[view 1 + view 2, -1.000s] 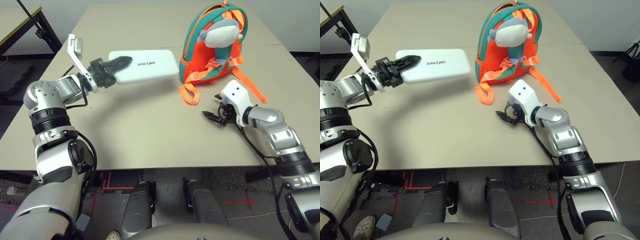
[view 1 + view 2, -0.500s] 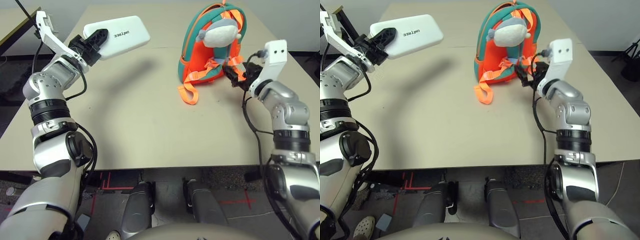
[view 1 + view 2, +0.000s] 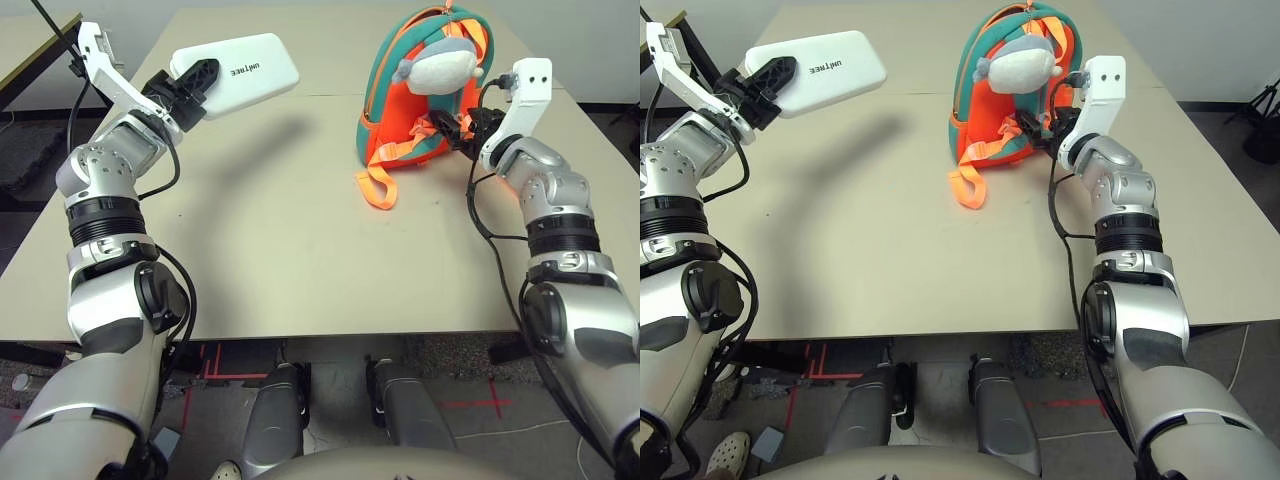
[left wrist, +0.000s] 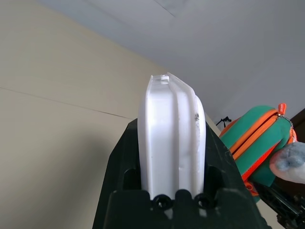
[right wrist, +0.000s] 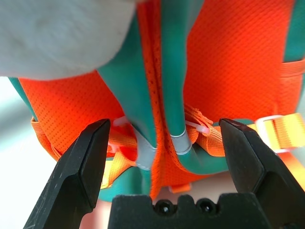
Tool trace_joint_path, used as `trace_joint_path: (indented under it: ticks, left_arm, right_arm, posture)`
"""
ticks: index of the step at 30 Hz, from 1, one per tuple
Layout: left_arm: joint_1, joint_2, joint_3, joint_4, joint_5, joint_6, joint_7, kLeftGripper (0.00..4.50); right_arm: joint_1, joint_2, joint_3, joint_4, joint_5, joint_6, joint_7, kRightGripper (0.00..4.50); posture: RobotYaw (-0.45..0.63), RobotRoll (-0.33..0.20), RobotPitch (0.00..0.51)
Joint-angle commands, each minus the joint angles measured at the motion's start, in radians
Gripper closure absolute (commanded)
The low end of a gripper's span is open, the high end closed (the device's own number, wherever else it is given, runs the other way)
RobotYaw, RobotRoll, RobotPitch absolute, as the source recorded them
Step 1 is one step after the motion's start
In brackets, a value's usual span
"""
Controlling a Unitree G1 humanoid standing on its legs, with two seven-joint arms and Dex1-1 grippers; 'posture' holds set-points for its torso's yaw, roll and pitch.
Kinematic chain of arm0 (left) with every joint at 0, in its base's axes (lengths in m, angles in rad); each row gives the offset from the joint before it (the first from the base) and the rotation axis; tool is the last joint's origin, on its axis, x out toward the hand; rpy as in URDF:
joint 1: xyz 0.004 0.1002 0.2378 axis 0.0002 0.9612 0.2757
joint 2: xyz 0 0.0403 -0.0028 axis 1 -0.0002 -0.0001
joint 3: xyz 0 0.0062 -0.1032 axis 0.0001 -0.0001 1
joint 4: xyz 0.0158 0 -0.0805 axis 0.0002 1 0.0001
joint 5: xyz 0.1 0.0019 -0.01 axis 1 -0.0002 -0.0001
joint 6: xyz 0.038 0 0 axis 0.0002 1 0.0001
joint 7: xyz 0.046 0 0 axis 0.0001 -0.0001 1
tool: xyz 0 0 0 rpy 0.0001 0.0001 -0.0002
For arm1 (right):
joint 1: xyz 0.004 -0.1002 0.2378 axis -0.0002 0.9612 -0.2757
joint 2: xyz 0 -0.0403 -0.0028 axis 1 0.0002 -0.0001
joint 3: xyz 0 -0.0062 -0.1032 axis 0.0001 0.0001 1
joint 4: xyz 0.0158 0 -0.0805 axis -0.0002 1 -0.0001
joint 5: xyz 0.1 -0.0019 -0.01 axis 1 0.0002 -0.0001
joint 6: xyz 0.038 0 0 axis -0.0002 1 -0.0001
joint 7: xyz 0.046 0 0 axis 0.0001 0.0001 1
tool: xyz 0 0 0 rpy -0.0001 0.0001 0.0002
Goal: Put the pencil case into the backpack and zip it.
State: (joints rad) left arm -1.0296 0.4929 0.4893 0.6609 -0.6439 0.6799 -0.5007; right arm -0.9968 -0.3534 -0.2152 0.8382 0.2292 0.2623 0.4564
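The orange and teal backpack [image 3: 425, 95] stands upright at the far right of the table, straps and a grey-white plush fish [image 3: 440, 67] facing me. My left gripper [image 3: 192, 84] is shut on one end of the flat white pencil case [image 3: 242, 68], holding it in the air over the table's far left, level with the backpack's top. In the left wrist view the pencil case [image 4: 171, 133] stands edge-on between the fingers [image 4: 121, 162]. My right gripper [image 3: 446, 127] is open at the backpack's right side, its fingers [image 5: 81, 167] spread around the teal straps [image 5: 143, 138].
The beige table [image 3: 300, 250] has a seam running across behind the backpack. Loose orange webbing [image 3: 376, 188] trails from the backpack's base toward me. A second table [image 3: 30, 50] with a dark frame stands at the far left.
My left arm moved the held pencil case a little higher and to the far left. My right arm rose from the table and moved in against the backpack's straps.
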Motion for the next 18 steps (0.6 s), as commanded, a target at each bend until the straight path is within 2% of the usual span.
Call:
trace_joint_path:
  ticks: [1,9,18]
  left_arm:
    - [-0.014,0.005,0.0,-0.014,-0.005,-0.012,-0.003,3.23]
    - [0.002,-0.012,0.002,-0.061,-0.016,0.009,0.02,3.23]
    - [0.013,-0.04,0.0,-0.107,-0.024,0.034,0.046,3.23]
  right_arm:
    - [-0.048,0.015,0.016,0.099,-0.021,-0.067,0.017,0.0]
    - [-0.108,0.017,0.019,0.254,-0.069,-0.222,-0.017,0.0]
    - [-0.14,-0.005,0.009,0.317,-0.099,-0.313,-0.078,0.0]
  posture:
    - [-0.14,0.0,0.122]
    - [-0.14,0.0,0.122]
    - [-0.14,0.0,0.124]
